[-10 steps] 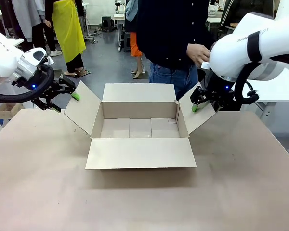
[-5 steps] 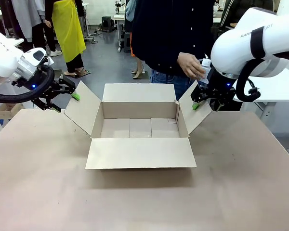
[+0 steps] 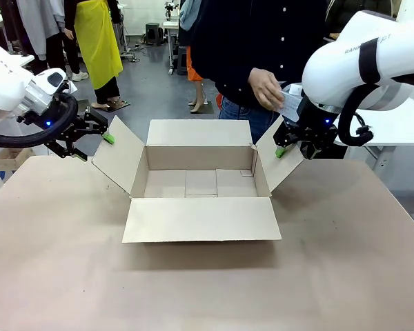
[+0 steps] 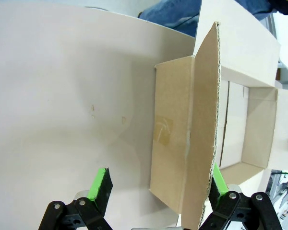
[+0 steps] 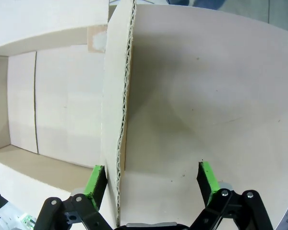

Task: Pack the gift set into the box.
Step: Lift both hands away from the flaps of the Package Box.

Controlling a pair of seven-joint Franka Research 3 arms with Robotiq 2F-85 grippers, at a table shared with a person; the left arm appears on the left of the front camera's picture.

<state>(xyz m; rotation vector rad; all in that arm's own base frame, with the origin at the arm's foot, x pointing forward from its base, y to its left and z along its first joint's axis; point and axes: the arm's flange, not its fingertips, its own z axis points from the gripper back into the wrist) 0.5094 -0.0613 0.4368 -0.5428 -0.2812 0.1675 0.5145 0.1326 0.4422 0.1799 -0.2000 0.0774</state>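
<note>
brown table [image 3: 193,289], box [image 3: 200,219], left claw [image 4: 158,181] and right claw [image 5: 151,171] gaping astride flaps [image 3: 117,162], gift set [image 3: 290,105] half hidden

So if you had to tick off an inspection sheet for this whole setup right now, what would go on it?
Surface: table with a plain brown covering.
Job's things: box open, four flaps spread, nothing inside; gift set, pale-wrapped, in the person's hand, close to the right arm.
Clutter: nothing seen.
Grippers: left gripper and right gripper each straddle a side flap's edge, jaws open.
Cables: black cable looped at the left wrist, second cable at the right.
Surroundings: workshop floor, people standing behind, one in a yellow apron.
</note>
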